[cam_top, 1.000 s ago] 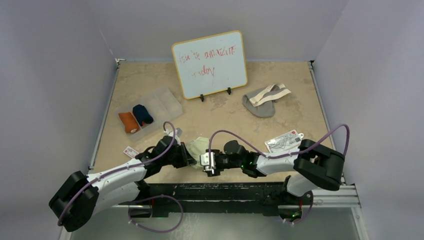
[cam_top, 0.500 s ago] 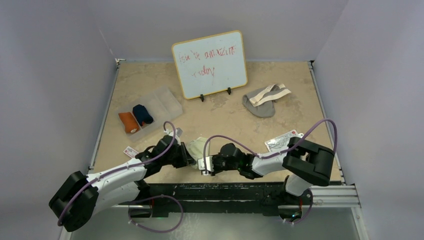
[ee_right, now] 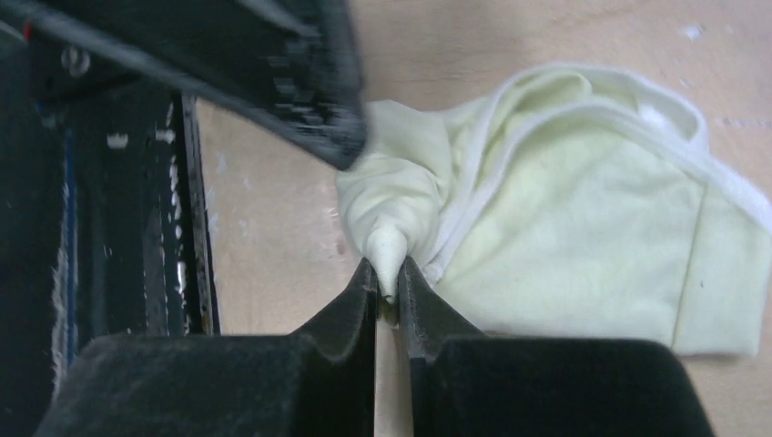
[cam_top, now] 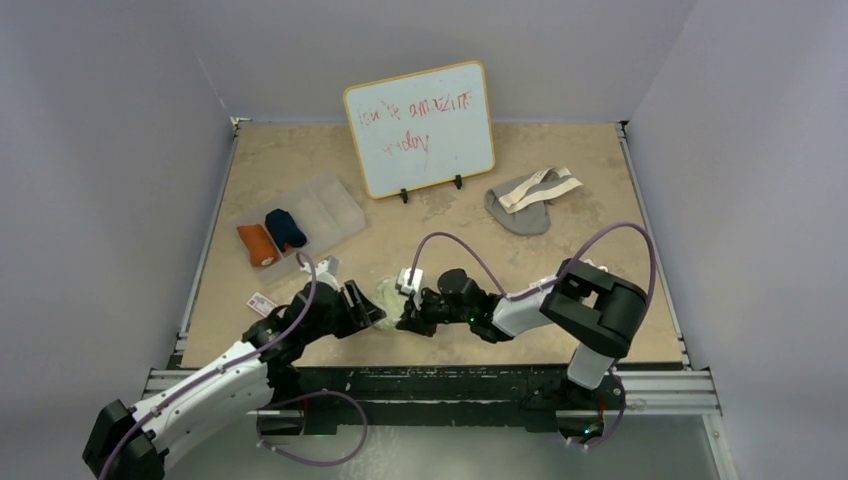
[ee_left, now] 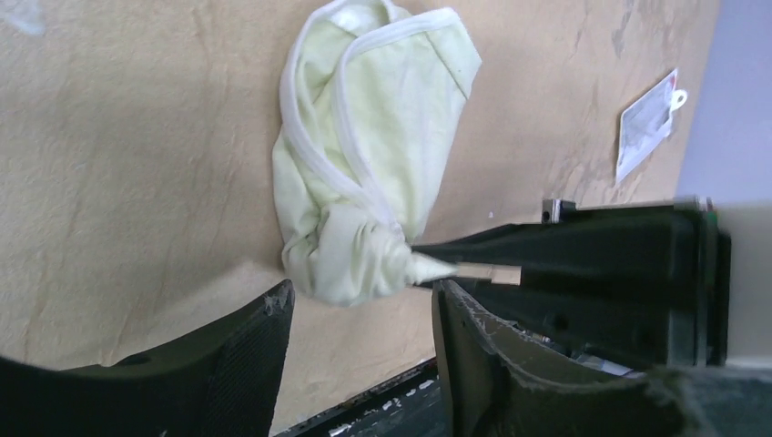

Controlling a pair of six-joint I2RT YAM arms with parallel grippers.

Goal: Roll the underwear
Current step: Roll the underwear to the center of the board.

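Note:
The pale cream underwear (cam_top: 389, 296) lies bunched on the table near the front edge, between my two grippers. My right gripper (ee_right: 387, 273) is shut on a twisted corner of the cream underwear (ee_right: 583, 237). My left gripper (ee_left: 360, 300) is open just short of the cream underwear (ee_left: 364, 164), its fingers on either side of the pinched end without touching it. In the clear tray (cam_top: 335, 205) sit an orange roll (cam_top: 258, 243) and a navy roll (cam_top: 285, 229). The grey underwear with a beige waistband (cam_top: 525, 205) lies flat at the back right.
A whiteboard (cam_top: 420, 128) stands at the back middle. A small white tag (cam_top: 262, 302) lies left of my left arm, and a white printed card (ee_left: 648, 123) lies to the right. The table's black front rail (cam_top: 450, 385) runs just below the grippers.
My left gripper has opened, let go of the cream underwear and drawn back slightly. My right gripper has moved in from the right and shut on the cloth's corner.

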